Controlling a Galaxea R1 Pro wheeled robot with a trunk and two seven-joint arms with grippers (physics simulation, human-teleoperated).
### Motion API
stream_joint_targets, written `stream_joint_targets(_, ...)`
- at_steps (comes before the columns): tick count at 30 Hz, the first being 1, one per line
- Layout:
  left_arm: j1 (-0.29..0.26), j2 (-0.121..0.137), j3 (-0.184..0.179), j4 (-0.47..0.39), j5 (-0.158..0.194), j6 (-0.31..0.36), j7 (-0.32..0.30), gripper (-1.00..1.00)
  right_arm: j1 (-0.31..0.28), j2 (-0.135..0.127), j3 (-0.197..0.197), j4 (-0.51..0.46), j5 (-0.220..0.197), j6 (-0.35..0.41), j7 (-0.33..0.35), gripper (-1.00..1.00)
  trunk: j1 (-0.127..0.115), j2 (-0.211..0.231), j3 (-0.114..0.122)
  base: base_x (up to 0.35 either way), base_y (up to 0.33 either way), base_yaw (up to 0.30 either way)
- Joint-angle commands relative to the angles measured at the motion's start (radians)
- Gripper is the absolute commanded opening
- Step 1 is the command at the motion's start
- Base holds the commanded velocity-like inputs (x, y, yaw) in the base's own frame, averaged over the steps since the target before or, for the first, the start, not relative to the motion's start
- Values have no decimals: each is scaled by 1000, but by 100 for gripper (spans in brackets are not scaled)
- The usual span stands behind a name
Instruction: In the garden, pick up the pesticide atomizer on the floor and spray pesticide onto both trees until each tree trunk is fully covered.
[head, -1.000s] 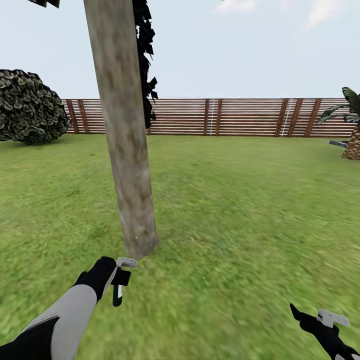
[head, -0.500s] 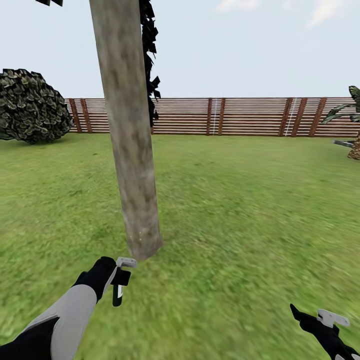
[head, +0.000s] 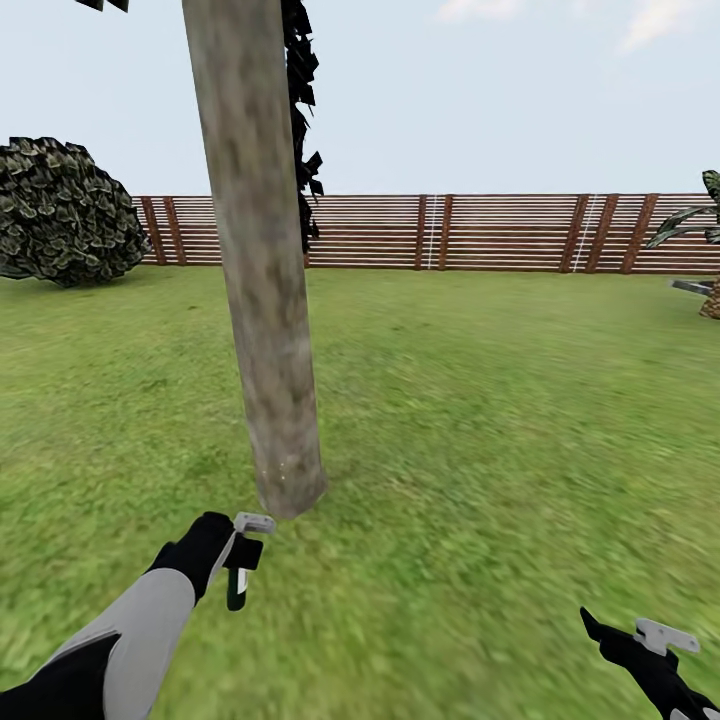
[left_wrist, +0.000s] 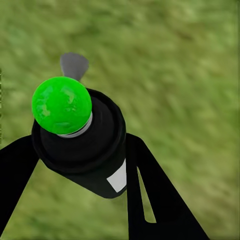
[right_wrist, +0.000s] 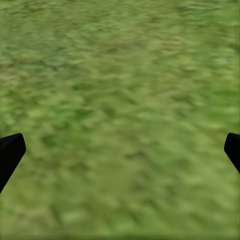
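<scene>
A thick mottled grey-brown tree trunk (head: 265, 300) rises from the grass (head: 480, 420) just ahead, left of centre in the head view; its crown is cut off by the frame's top. My left gripper (head: 243, 548) hangs just short of the trunk's base, shut on the pesticide atomizer (head: 236, 590). In the left wrist view the atomizer (left_wrist: 85, 150) is a dark body with a bright green round cap, held between two black fingers (left_wrist: 150, 195) over grass. My right gripper (head: 640, 640) sits low at the right, open, with only grass between its fingertips (right_wrist: 10, 152).
A brown slat fence (head: 480, 232) closes the lawn at the back. A round dark bush (head: 60, 215) stands at the far left, a dark narrow tree (head: 302, 120) behind the trunk, and a palm-like plant (head: 700, 250) at the far right.
The whole head picture has slid slightly to the right, trunk, fence and bush together, so the camera has moved. Both arms hold the same pose, and the atomizer stays in the left gripper.
</scene>
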Motion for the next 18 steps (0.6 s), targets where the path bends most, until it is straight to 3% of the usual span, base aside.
stream_joint_targets(1,-1,-1,7,-8,-11,5,-9,-100,-1,0,-7,2,-3,-1,8,100,0,0,-1,0,0,0)
stream_joint_targets(8,-9,-2,2,-74,-14,30,-22,-100,-1,0,-7,2,-3,-1,6,100,0,0,-1,0,0,0)
stream_joint_targets(14,-37,-2,-3,-203,-17,199,-134,-100,-1,0,-7,2,-3,-1,6,100,0,0,-1,0,0,0)
stream_joint_targets(16,-41,-1,-26,-267,-18,251,-194,-100,-1,0,-7,2,-3,-1,6,100,0,0,-1,0,0,0)
stream_joint_targets(18,-47,-1,-73,-307,-19,292,-227,-100,-1,0,-8,2,-3,-1,5,100,0,0,-1,0,0,0)
